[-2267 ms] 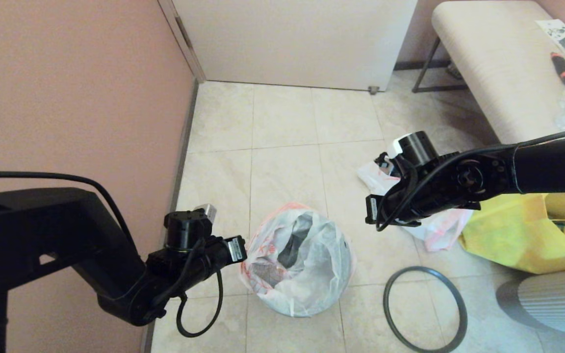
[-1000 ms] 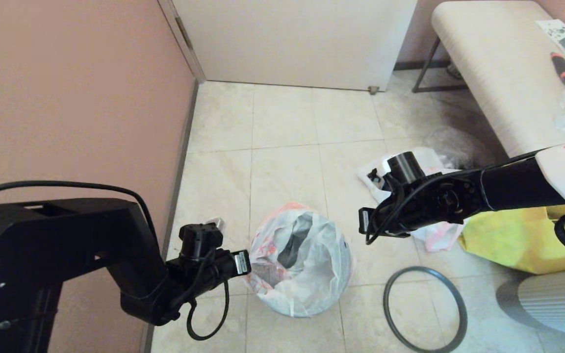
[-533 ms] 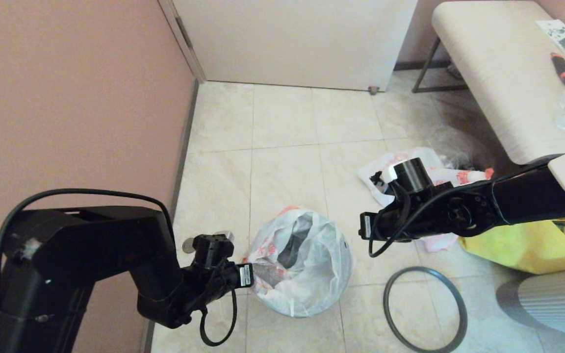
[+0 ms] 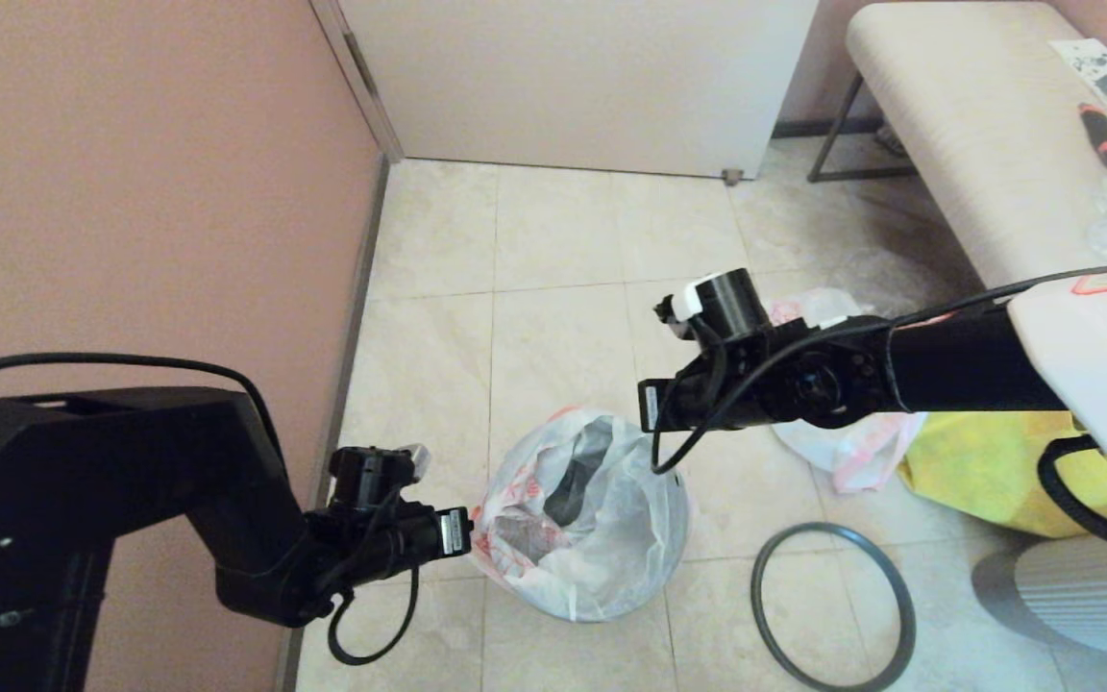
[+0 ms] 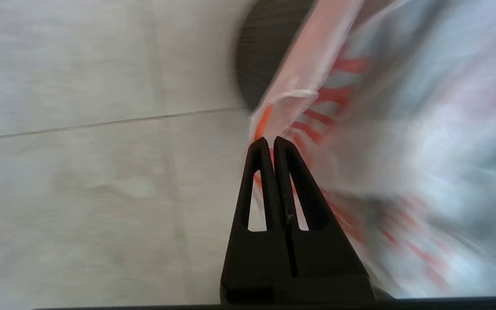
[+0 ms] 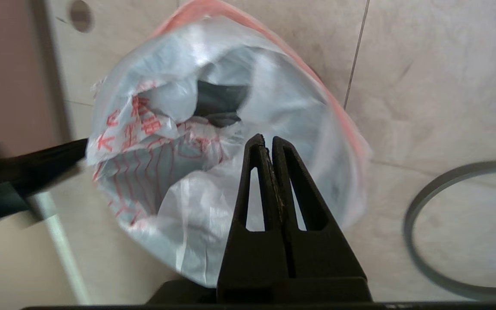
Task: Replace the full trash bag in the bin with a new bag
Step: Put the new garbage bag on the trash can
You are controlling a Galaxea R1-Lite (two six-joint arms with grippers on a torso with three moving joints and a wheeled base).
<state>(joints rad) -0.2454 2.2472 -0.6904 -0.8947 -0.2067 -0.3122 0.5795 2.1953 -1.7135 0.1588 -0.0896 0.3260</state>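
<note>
The new bag (image 4: 602, 538), thin white with red-orange print, is draped over the black bin (image 5: 265, 51) in the middle of the floor. The bin's dark inside (image 6: 220, 101) shows through the bag's mouth. My left gripper (image 4: 467, 531) (image 5: 269, 140) is shut on the bag's hem at the bin's left side. My right gripper (image 4: 654, 408) (image 6: 268, 137) hangs shut and empty just above the bin's far right rim. The grey hoop (image 4: 755, 591) (image 6: 407, 215) lies flat on the tiles to the bin's right. The full trash bag (image 4: 851, 447) lies mostly hidden behind my right arm.
A yellow fabric tote (image 4: 986, 461) sits right of the full bag, and a grey ribbed round object (image 4: 1092, 596) is at the lower right. A padded bench (image 4: 976, 125) stands at the back right. The pink wall (image 4: 131, 192) runs close along the left.
My right arm has swung left, from over the full bag to above the bin's far rim. My left gripper sank along the bag's left side, then drew back left, tugging the hem outward.
</note>
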